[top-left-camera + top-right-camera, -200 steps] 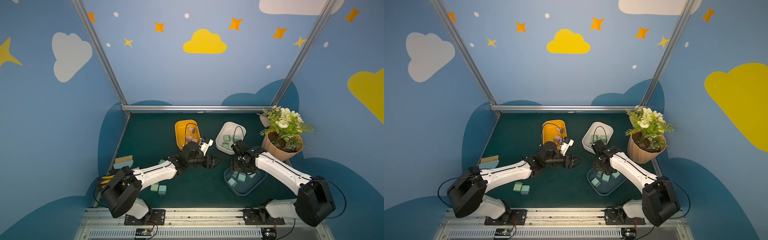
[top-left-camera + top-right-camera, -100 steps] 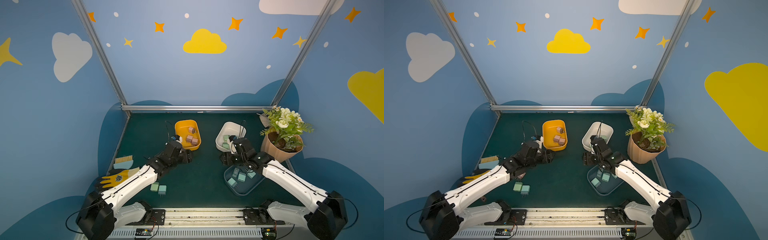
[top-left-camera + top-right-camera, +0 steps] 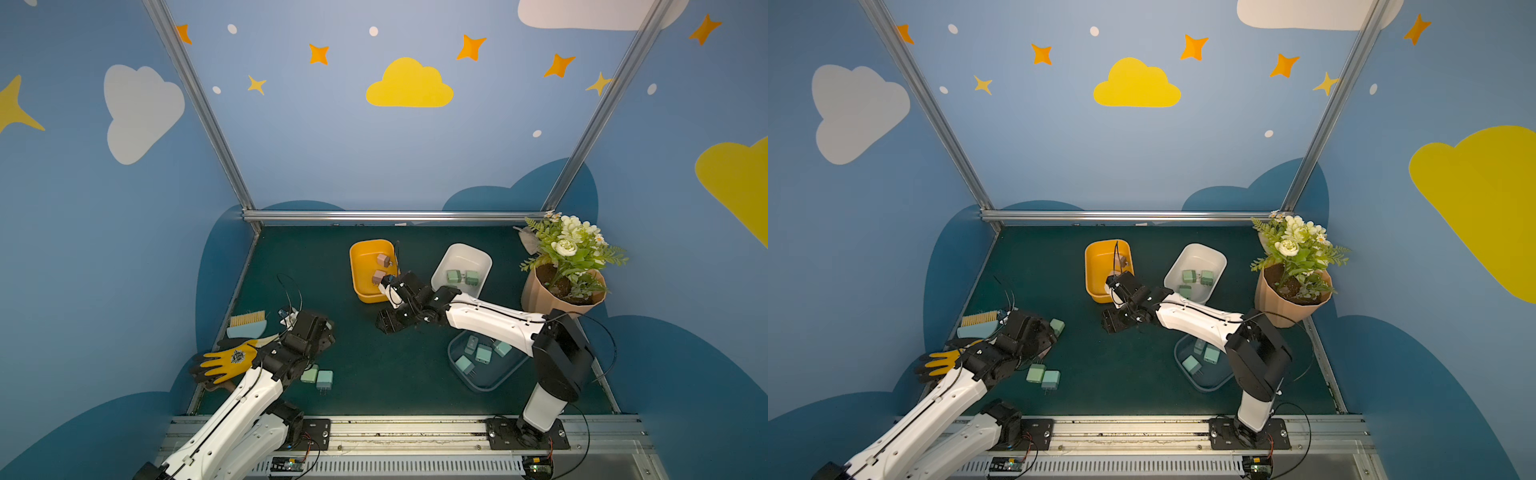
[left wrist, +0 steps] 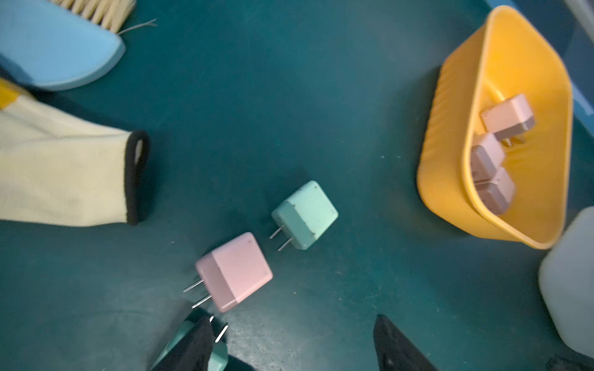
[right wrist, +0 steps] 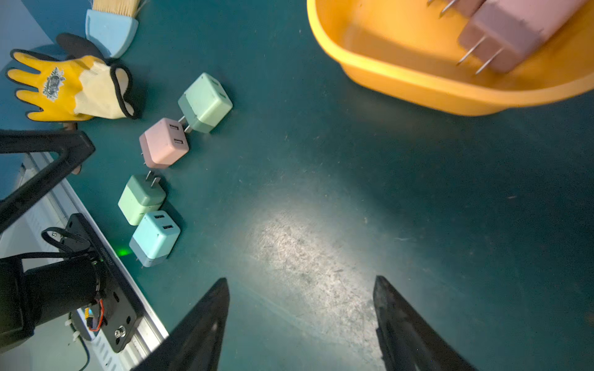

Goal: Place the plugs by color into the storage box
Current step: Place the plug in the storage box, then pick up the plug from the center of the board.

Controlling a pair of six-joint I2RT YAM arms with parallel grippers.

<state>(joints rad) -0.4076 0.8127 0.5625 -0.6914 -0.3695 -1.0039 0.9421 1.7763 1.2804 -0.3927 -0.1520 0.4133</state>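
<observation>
The pastel pink rounded-cube plastic plug (image 4: 239, 269) and the light teal rounded-cube plastic plug (image 4: 305, 213) look smooth and matt, with thin shiny metal prongs (image 4: 193, 286). The yellow plastic tub (image 4: 443, 186) is glossy. The dark green table mat (image 5: 305, 257) is matt and scuffed. The cream glove cuff (image 5: 99, 93) is knitted cloth.

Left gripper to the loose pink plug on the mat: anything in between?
Nothing visible between the left gripper and the pink plug. A green plug sits right at one finger, prongs toward the pink one.
</observation>
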